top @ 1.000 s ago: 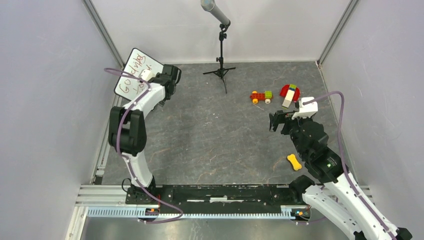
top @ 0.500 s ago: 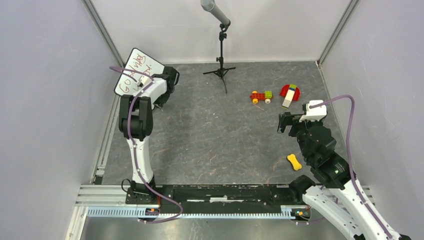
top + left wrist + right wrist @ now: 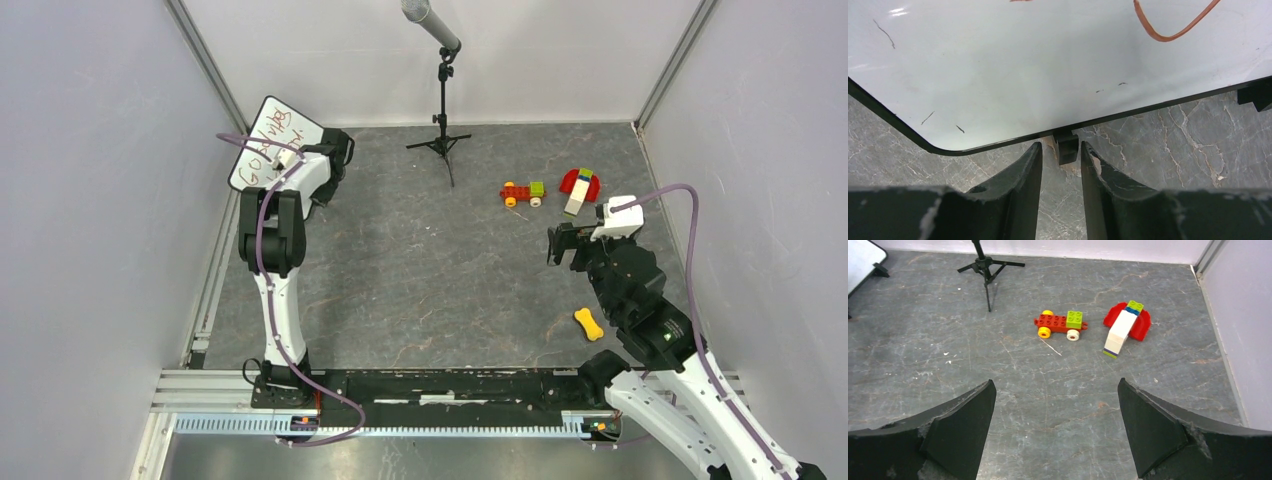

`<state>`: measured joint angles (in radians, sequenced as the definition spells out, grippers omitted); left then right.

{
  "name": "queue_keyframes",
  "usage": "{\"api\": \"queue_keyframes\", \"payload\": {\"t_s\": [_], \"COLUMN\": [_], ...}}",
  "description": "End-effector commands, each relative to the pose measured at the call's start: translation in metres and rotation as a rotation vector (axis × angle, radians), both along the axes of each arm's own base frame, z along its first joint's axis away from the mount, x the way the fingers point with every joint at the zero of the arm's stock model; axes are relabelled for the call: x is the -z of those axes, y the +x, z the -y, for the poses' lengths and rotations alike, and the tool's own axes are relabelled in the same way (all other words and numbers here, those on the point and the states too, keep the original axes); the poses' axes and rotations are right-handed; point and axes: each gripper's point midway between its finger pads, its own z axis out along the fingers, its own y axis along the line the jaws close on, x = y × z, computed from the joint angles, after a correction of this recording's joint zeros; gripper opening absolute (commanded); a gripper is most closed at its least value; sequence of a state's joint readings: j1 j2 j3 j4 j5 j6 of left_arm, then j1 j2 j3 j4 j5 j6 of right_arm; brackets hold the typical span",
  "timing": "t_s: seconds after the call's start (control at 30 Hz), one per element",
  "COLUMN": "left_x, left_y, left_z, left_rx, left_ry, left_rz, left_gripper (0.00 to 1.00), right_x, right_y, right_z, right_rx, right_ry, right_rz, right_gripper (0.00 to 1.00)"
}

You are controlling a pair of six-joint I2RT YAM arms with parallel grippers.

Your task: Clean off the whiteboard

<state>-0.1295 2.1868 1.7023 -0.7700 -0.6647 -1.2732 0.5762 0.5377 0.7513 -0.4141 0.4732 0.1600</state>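
Grey tabletop (image 3: 430,260) bears whiteboard (image 3: 265,135) (red handwriting)

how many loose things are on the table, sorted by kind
whiteboard: 1
brick toys: 2, the wheeled car and the red, white and green stack
yellow bone-shaped toy: 1
tripod stand: 1
total: 5

One whiteboard (image 3: 262,135), one tripod (image 3: 441,140), one toy car (image 3: 522,193), one block pile (image 3: 579,187), maybe one bone (image 3: 588,324).
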Motion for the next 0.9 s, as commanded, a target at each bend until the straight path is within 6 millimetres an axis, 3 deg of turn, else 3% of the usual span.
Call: {"api": "queue_keyframes", "payload": {"t_s": [0.0,0.33,0.63,0.87], "left_x": [-0.005,0.013,0.008,0.009], "left_y": [0.008,-0.028,-0.069,-0.123], "left_z": [-0.003,0.008,0.038,0.084], "left_rx": [-0.001,0.069,0.153,0.215], "left_ry": [0.007,-0.031,-0.021,-0.024], "left_rz": [0.028,-0.050,-0.087,-0.092], "left_gripper": [0.38,0.10,0.02,0.02], "right_x": [-0.009,0.012,0.038,0.044], "right_y": [0.003,0.013,0.018,0.020], "right_z": [-0.012,-0.028,-0.037,-0.037], "right_rx": [-0.040,-0.081,-0.098,-0.097], "right_ry": [0.056,0.051,0.050,0.028], "right_rz": [0.035,-0.023,-0.077,-0.082], "right_gripper": [0.98,0.98,0.98,0.98]}}
